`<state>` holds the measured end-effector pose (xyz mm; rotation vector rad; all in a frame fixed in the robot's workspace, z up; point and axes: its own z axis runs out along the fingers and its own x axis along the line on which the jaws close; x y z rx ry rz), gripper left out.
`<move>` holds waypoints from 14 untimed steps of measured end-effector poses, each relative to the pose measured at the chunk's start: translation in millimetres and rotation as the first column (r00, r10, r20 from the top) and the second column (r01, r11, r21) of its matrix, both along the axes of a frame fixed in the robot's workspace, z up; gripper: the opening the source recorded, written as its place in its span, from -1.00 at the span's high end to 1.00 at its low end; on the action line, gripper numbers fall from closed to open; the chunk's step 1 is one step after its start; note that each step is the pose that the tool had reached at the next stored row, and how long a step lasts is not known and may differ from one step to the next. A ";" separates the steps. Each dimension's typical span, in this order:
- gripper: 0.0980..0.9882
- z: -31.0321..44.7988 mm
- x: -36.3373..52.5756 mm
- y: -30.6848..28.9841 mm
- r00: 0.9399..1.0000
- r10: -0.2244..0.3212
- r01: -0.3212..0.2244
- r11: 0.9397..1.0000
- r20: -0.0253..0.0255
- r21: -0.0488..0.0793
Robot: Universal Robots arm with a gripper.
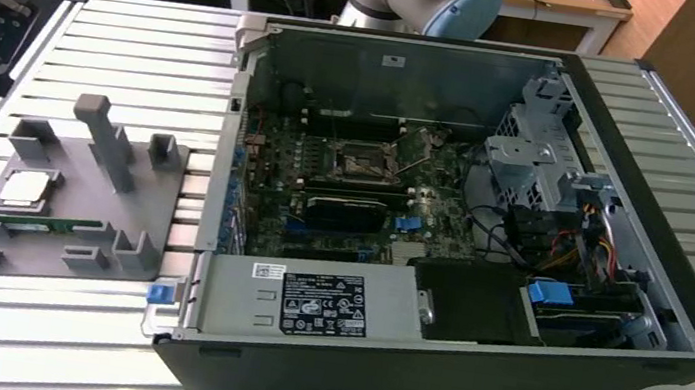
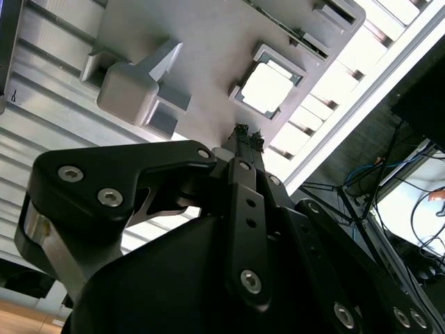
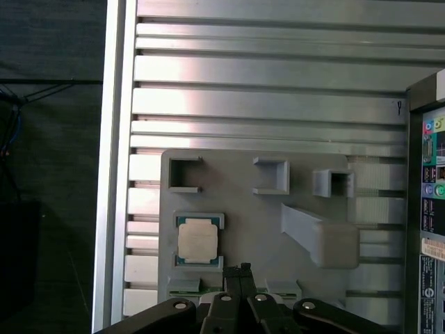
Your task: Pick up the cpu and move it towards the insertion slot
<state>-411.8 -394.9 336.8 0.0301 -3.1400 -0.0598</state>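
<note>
The slatted bench [image 1: 139, 37] carries an open computer case [image 1: 430, 387] and, beside it, a grey holder [image 1: 67, 204]. In the first wrist view the tool [image 3: 240, 268] hangs above the holder, its fingers pinched together on nothing. The cpu [image 3: 198, 240] lies flat in a square recess of the holder. It sits just off the tool's tips, toward the holder's edge away from the case, not under them. Being nearly square, it has no long axis to line up with. The insertion slot [image 1: 362, 164] is inside the case, well apart from the holder.
</note>
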 end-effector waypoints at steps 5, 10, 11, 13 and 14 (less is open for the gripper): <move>0.98 -1.4 -0.3 0.0 1.000 0.000 0.000 1.000 0.000 0.000; 0.98 -2.9 -0.8 0.0 1.000 0.000 0.000 1.000 0.000 0.000; 0.98 -3.2 -0.9 0.0 1.000 0.000 0.000 1.000 0.000 0.000; 0.98 -3.7 -1.1 0.0 1.000 0.000 0.000 1.000 0.000 0.000; 0.98 -4.0 -1.2 0.0 1.000 0.000 0.000 1.000 0.000 0.000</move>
